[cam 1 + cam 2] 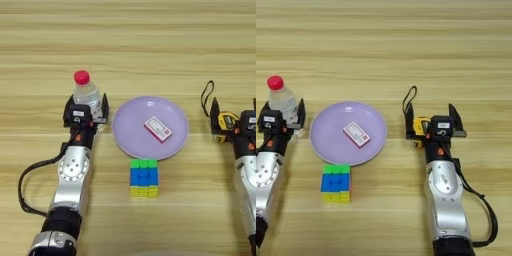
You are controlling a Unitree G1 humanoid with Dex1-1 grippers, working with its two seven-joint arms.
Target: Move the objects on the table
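A small clear bottle (86,93) with a red cap stands upright on the wooden table (150,45), left of the lilac plate. My left gripper (87,106) is open around the bottle's lower part, one black finger close to each side; the bottle's base is hidden behind the gripper. A multicoloured puzzle cube (144,177) lies just in front of the plate. The yellow-black tape measure (420,125) lies right of the plate, its black strap (408,97) looping away from me. My right gripper (431,118) is open around it, with the tape measure near its left finger.
The lilac round plate (125,137) sits mid-table with a small red-and-white flat box (158,128) on it. A black cable (25,185) loops off my left forearm, and another (488,220) off the right.
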